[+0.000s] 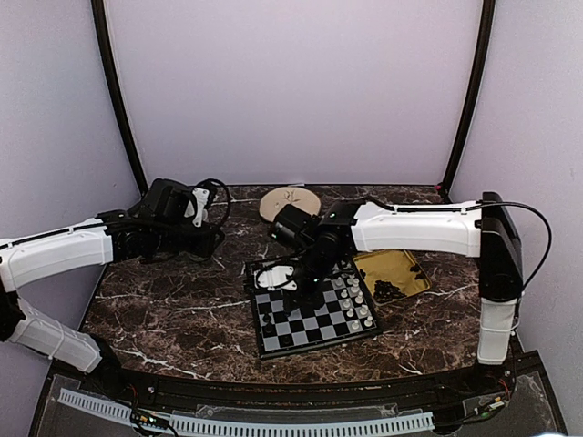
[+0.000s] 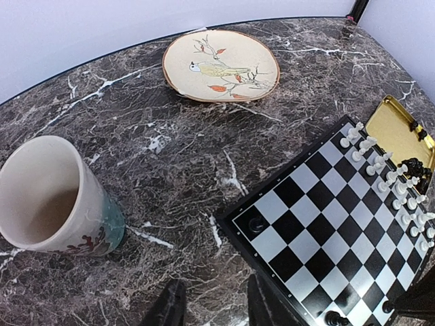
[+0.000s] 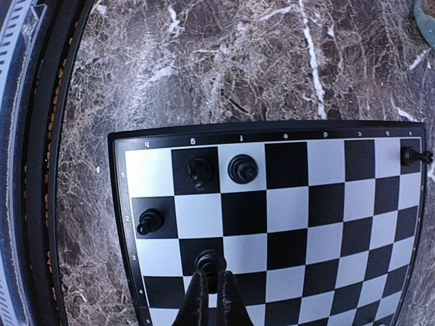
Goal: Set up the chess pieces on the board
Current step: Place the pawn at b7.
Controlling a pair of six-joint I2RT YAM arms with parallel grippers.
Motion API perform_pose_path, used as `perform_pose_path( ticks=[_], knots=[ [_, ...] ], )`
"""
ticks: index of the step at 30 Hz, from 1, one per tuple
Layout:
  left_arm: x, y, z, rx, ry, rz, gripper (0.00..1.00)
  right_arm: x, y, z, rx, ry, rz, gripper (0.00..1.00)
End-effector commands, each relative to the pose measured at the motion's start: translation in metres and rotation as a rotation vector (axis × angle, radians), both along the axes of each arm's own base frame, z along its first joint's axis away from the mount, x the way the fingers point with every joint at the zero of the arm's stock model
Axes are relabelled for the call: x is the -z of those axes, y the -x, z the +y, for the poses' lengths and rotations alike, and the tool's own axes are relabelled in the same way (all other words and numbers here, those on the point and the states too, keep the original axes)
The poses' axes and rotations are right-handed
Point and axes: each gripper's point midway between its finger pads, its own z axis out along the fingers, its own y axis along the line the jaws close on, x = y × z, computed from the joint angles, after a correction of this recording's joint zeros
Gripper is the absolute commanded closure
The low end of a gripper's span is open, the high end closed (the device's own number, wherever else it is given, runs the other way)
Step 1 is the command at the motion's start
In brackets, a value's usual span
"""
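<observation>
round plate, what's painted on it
Plate: cream, bird on a branch; left wrist view.

Dark brown marble-look table (image 1: 173, 314), white veins, glossy top. Plain pale lilac walls all round: far wall (image 1: 291, 91), left wall (image 1: 46, 118), right wall (image 1: 542, 118). Black posts at far corners, left post (image 1: 121, 100) and right post (image 1: 470, 91), slanting outward toward top. Black rim (image 1: 273, 387) along near table edge, white slotted strip (image 1: 273, 425) just nearer. Soft, even light.
</observation>
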Motion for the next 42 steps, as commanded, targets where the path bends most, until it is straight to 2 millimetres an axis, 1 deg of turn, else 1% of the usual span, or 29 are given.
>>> perform_pose_path(
  ticks=[1, 5, 10, 20, 26, 36, 42],
  knots=[
    [-0.005, 0.003, 0.01, -0.033, 0.01, -0.011, 0.67, 0.003, 0.007, 0.016, -0.026, -0.008, -0.005, 1.0],
    [-0.004, 0.004, 0.009, -0.029, 0.017, -0.003, 0.67, 0.014, 0.012, 0.018, -0.034, 0.012, 0.011, 1.0],
    [-0.003, 0.004, 0.007, -0.022, 0.024, -0.003, 0.67, 0.019, 0.019, 0.02, -0.044, 0.017, 0.027, 1.0],
    [-0.004, 0.002, 0.007, -0.028, 0.027, -0.006, 0.67, 0.034, 0.024, 0.021, -0.053, 0.046, 0.036, 1.0],
    [-0.001, 0.003, 0.008, -0.029, 0.025, -0.003, 0.67, 0.045, 0.02, 0.02, -0.041, 0.073, 0.018, 1.0],
    [0.002, 0.005, 0.008, -0.027, 0.025, 0.003, 0.67, 0.052, 0.014, 0.024, -0.024, 0.081, 0.001, 1.0],
    [0.004, 0.005, 0.007, -0.025, 0.029, 0.007, 0.67, 0.054, 0.011, 0.025, -0.014, 0.085, -0.012, 0.95]
  ],
)
